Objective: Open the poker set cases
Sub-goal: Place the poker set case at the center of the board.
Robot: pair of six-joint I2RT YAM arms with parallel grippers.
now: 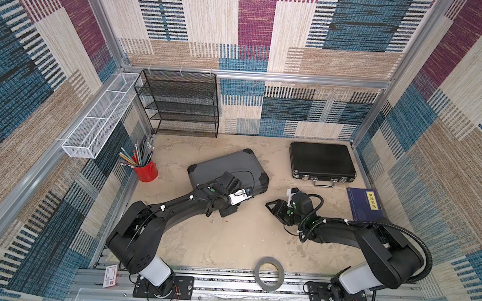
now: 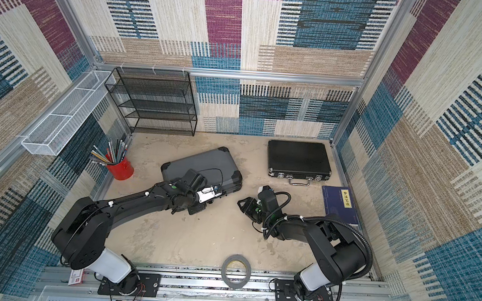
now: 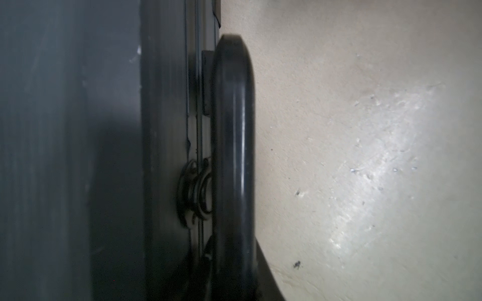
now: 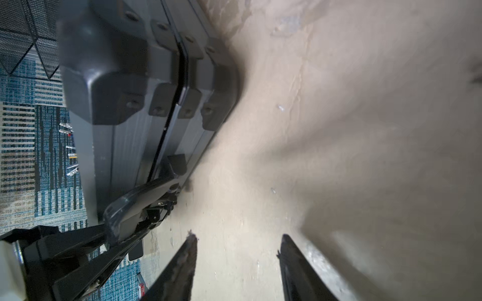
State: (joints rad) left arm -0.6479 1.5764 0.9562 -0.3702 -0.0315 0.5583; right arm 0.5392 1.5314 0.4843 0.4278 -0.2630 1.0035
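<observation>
The grey poker set case (image 1: 227, 164) (image 2: 203, 161) with black corners lies flat mid-table, lid down. The slimmer black case (image 1: 321, 160) (image 2: 298, 158) with silver latches lies closed at the back right. My left gripper (image 1: 245, 194) (image 2: 216, 189) points along the grey case's front edge and is shut on its black handle (image 3: 232, 156) (image 4: 140, 200). The left wrist view shows that handle close up beside the case wall (image 3: 65, 130). My right gripper (image 1: 272, 208) (image 4: 238, 238) hangs open over bare table to the right of the grey case (image 4: 117, 135), with nothing between its fingers.
A dark blue book (image 1: 363, 203) lies behind the right arm. A red cup of pencils (image 1: 145, 170) stands at the left, a black mesh shelf (image 1: 179, 102) at the back, a white wire basket (image 1: 98, 116) on the left wall. A tape roll (image 1: 270, 272) sits at the front edge.
</observation>
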